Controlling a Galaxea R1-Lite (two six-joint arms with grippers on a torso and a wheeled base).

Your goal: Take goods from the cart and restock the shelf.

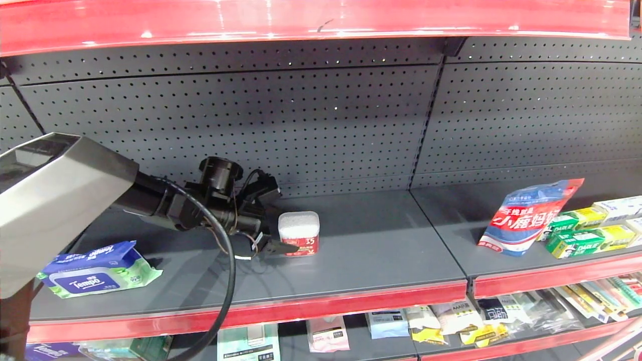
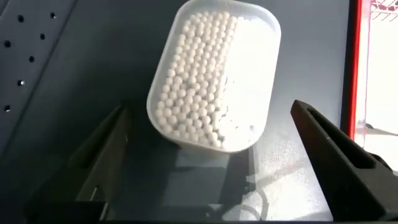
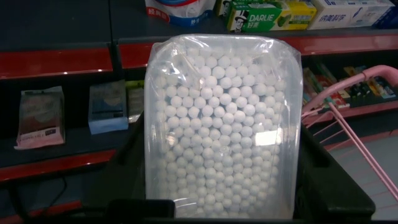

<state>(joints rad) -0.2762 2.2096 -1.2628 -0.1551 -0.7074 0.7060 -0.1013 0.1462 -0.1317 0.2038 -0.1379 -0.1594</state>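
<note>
A white tub of cotton swabs (image 1: 299,231) with a red label stands upright on the grey shelf (image 1: 381,250). My left gripper (image 1: 282,220) lies low on the shelf, open, its fingers on either side of the tub's near end without touching. In the left wrist view the tub (image 2: 214,74) sits just ahead between the spread fingers (image 2: 323,143) of the left gripper (image 2: 210,112). My right gripper (image 3: 224,162) is shut on a second clear tub of cotton swabs (image 3: 224,124), held in front of the lower shelves.
A blue and green wipes pack (image 1: 95,271) lies at the shelf's left front. A blue and red bag (image 1: 526,215) and green toothpaste boxes (image 1: 577,235) stand on the right section. Packets fill the lower shelf (image 1: 451,321). A pink cart frame (image 3: 360,93) is beside the right gripper.
</note>
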